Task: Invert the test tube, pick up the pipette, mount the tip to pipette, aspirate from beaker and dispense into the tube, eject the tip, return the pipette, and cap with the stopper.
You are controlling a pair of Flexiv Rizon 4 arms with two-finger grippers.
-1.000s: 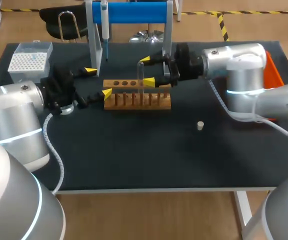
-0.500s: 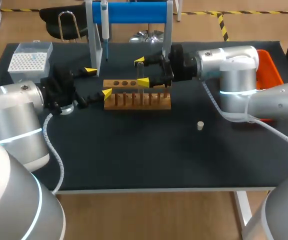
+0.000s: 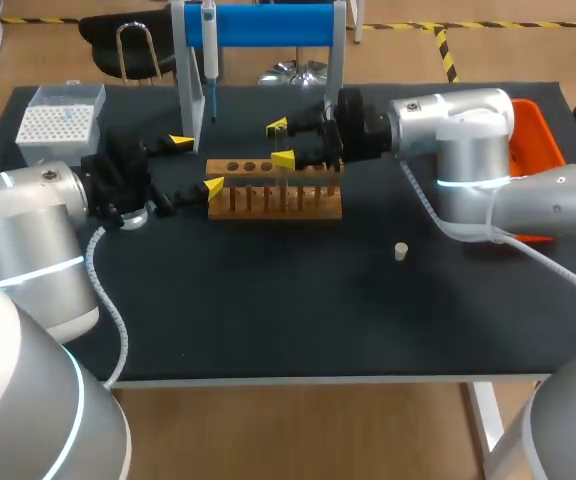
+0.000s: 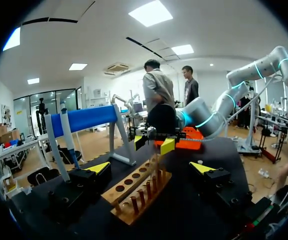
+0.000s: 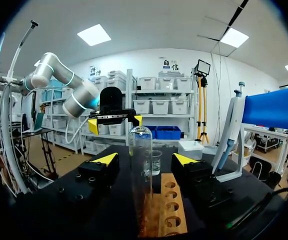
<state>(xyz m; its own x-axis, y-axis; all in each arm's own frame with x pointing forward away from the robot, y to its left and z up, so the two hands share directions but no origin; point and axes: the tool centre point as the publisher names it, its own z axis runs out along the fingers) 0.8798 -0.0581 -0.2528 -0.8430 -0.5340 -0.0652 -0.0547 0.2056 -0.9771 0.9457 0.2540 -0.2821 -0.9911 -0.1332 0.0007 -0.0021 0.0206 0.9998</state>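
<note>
A clear test tube [image 3: 281, 175] [image 5: 140, 175] stands upside down on a peg of the wooden rack [image 3: 274, 200] [image 4: 139, 192]. My right gripper [image 3: 280, 143] [image 5: 144, 159] straddles the tube. Its fingers [image 5: 105, 159] are open, with a small gap on each side. At the rack's left end my left gripper [image 3: 196, 165] [image 4: 150, 167] is open and empty. The pipette [image 3: 209, 50] [image 5: 232, 135] hangs on the blue stand [image 3: 268, 25]. A glass beaker [image 5: 155, 162] stands left of the rack. The small stopper [image 3: 401, 251] lies right of the rack.
A white tip box [image 3: 60, 120] sits at the back left corner. An orange tray [image 3: 543, 140] lies at the right edge behind my right arm. Bare black tabletop [image 3: 288, 300] stretches in front of the rack.
My right gripper has slid left until its fingers stand on both sides of the tube, and they have narrowed. The left arm has not moved.
</note>
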